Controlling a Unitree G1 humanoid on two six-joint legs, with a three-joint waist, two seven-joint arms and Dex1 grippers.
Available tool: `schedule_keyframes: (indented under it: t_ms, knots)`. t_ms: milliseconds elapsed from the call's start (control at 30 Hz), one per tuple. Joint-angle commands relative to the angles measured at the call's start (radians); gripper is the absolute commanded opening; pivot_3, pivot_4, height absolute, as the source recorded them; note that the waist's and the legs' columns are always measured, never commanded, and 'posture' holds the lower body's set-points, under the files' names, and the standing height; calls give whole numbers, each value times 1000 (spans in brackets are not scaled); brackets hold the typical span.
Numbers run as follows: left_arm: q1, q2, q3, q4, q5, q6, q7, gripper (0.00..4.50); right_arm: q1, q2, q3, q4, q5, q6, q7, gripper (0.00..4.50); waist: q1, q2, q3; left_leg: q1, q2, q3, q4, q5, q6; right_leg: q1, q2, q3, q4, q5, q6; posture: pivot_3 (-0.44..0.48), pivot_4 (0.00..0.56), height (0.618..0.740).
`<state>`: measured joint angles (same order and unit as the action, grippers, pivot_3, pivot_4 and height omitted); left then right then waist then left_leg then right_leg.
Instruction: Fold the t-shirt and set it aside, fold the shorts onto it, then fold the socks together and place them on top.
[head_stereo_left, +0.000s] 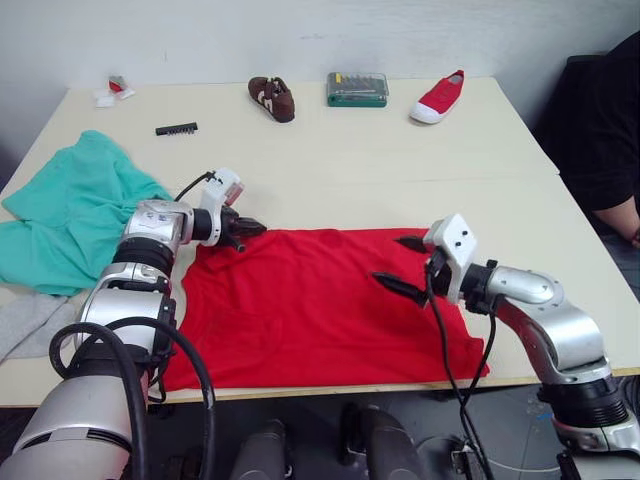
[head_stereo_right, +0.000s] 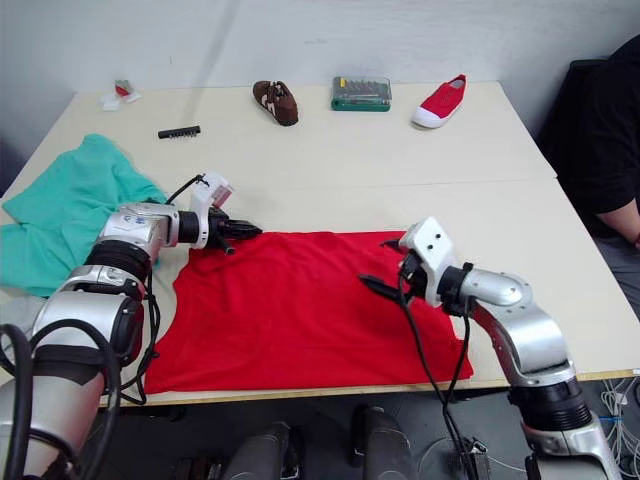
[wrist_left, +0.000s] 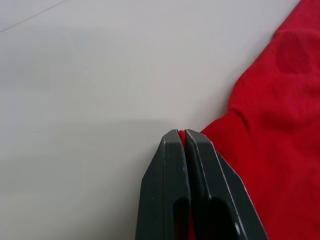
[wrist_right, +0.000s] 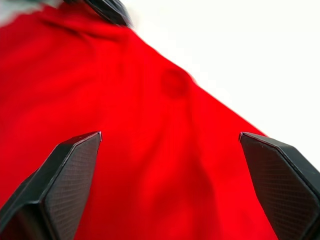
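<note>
Left gripper (head_stereo_left: 250, 229) pinches t-shirt (head_stereo_left: 320, 305) corner — right gripper (head_stereo_left: 398, 265) spread wide above it — no writing legible.

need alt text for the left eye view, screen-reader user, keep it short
A red t-shirt lies spread flat at the near edge of a pale table; the left hand is shut on its far left corner and the right hand hovers open over its right side. Teal shorts sit bunched at the left, with two shoes and a tool case along the far edge.
</note>
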<state>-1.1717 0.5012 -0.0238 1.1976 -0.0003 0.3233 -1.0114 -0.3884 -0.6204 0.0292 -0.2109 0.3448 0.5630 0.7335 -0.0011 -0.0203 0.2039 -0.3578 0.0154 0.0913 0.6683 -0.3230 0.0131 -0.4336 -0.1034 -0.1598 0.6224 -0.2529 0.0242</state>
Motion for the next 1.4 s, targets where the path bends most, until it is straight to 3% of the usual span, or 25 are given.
schedule_keyframes:
  t_ms: [33, 300, 533, 633, 733, 900, 1000, 1233, 1400]
  knots:
    - [-39, 20, 15, -82, -20, -53, -56, 54, -65, -16, -46, 84, -39, -9, -45, 4500, 0, 0, 0, 0, 0, 0, 0, 0, 0, -1, 0, 0, 1, 0, 0, 0, 150, 740]
    - [52, 22, -23, -344, -11, -93, -117, 54, -213, -8, -46, 407, -140, 0, -133, 4500, -2, 0, 0, -4, 0, 3, 2, 1, 0, -6, 0, 2, 3, 1, -1, 0, 150, 740]
    - [122, 51, -37, -435, -13, -93, -121, 54, -301, 31, -81, 579, -129, 9, -136, 4500, -9, 0, 0, -8, 2, 4, 6, 2, -1, -10, 1, 3, 6, 2, -3, 0, 150, 740]
    - [135, 61, -38, -459, -19, -83, -130, 0, -318, 49, -102, 599, -97, 23, -117, 3912, -7, 0, 0, -12, 4, 3, 12, 2, -1, -11, 3, 2, 6, 4, -4, 0, 150, 740]
    - [144, 67, -43, -477, -20, -76, -134, 0, -326, 68, -120, 595, -67, 58, -105, 2904, -6, 0, 0, -12, 4, 4, 13, 2, -1, -11, 3, 3, 5, 6, -4, 0, 150, 740]
    - [151, 68, -44, -491, -23, -64, -132, 0, -320, 85, -114, 585, -65, 61, -98, 2904, -6, 0, 0, -12, 4, 4, 13, 2, -1, -11, 3, 3, 6, 6, -4, 0, 150, 740]
    - [167, 69, -48, -517, -29, -54, -139, 0, -342, 113, -161, 626, -41, 66, -135, 2381, -6, 0, 0, -13, 4, 4, 13, 2, 0, -11, 3, 3, 6, 7, -3, 0, 150, 740]
    - [207, 84, -51, -603, -53, -44, -181, 0, -330, 131, -167, 623, -59, 2, -141, 35, -7, 0, 0, -13, 4, 4, 13, 2, 0, -11, 3, 4, 5, 7, -3, 0, 150, 740]
    - [268, 105, -78, -699, -36, -71, -187, 0, -239, 105, -133, 517, -119, -203, -104, 35, -4, 0, 0, -13, 4, 4, 13, 2, 0, -11, 3, 4, 5, 7, -3, 0, 150, 740]
